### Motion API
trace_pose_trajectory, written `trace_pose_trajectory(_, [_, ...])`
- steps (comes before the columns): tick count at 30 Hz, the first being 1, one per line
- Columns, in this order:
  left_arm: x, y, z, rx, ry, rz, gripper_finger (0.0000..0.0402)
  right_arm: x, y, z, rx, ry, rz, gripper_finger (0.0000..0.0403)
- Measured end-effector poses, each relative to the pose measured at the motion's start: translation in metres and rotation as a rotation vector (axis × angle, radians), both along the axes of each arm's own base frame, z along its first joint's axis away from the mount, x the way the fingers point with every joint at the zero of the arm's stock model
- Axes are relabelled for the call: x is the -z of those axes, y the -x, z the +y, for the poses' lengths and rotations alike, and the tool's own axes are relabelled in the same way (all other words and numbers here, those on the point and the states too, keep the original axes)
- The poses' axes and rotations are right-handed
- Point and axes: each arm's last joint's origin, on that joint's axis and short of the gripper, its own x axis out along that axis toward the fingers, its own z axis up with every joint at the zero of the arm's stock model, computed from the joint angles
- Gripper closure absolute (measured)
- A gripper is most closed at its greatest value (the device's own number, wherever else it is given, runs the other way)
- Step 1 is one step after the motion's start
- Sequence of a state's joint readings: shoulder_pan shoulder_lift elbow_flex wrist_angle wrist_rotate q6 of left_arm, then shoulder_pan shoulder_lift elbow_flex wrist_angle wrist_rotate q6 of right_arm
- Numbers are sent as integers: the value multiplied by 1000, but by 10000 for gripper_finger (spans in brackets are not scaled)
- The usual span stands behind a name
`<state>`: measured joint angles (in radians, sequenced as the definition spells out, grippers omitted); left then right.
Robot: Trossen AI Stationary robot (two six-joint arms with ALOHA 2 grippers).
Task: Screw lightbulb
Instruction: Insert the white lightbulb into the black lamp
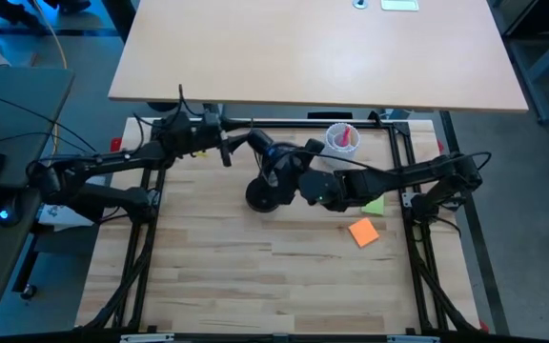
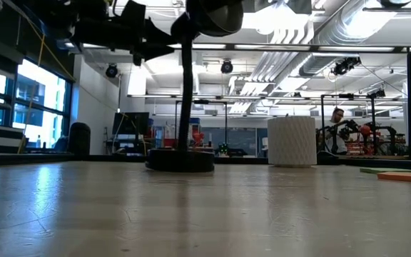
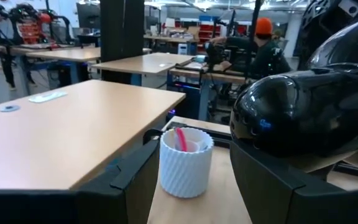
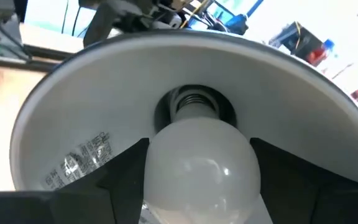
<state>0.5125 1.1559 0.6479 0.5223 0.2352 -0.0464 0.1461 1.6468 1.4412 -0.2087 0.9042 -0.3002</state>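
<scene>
Right wrist view: right claw apparently grips lightbulb at socket.

In the right wrist view the lightbulb is cut off by the bottom edge, its screw base half sunk in the socket. In the low view the lamp head runs off the top. The cup's red item is too small to identify.

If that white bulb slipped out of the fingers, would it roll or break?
The bulb is round and glossy, so it would probably roll and slip easily. It looks thin-shelled, likely fragile. For now its threaded base sits in the shade's socket, right gripper around it.
</scene>
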Motion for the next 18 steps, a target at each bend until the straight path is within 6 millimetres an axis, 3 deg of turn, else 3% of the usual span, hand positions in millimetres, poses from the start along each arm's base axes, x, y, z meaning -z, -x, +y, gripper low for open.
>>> trace_pose_trajectory(6, [-10, 2, -18, 51, -30, -28, 204, -3, 0, 6, -23, 27, -2, 151])
trace_pose_trajectory(18, [-17, 13, -35, -12, -79, 45, 204, -3, -2, 6, -33, -98, -106, 151])
